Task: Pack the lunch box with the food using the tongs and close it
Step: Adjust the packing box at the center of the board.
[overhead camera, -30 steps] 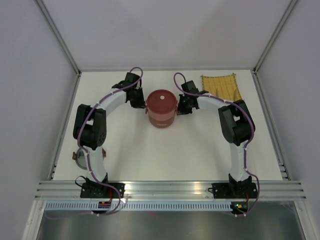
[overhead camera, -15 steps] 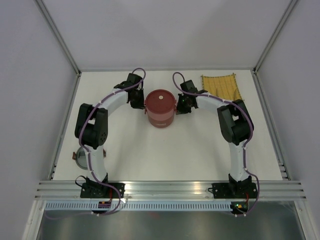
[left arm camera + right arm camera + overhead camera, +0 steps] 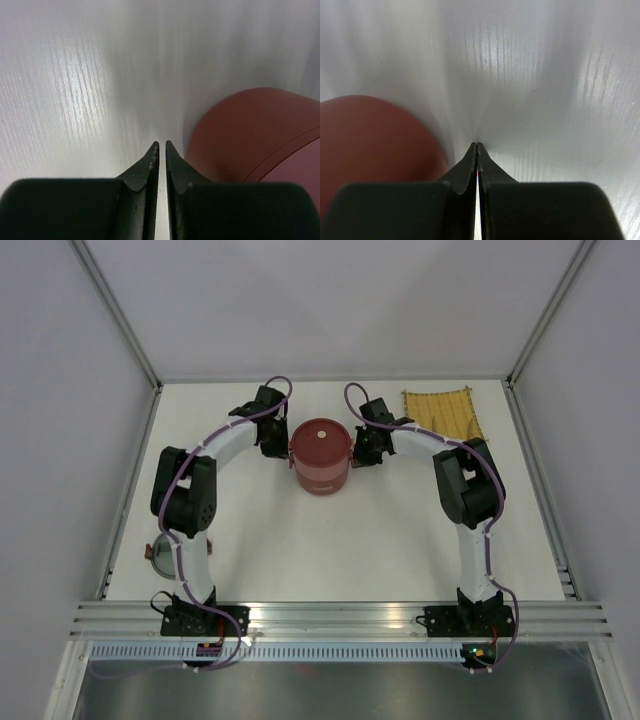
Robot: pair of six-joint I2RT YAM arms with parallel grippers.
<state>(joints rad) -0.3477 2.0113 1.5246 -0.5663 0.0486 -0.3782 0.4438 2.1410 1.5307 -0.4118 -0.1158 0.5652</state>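
lunch box [image 3: 320, 452] is seen stacked and lidded at the table's far middle, flanked by both arms. left gripper [image 3: 160, 144] is held a thin slit apart, on nothing; right gripper [image 3: 477, 144] is pressed closed, empty. closing is judged done; next, both arms need to be drawn clear without the box being nudged.

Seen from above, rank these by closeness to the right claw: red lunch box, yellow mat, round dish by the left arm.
1. lunch box, just left of the right gripper.
2. yellow mat, far right corner.
3. round dish, near left edge, partly hidden.
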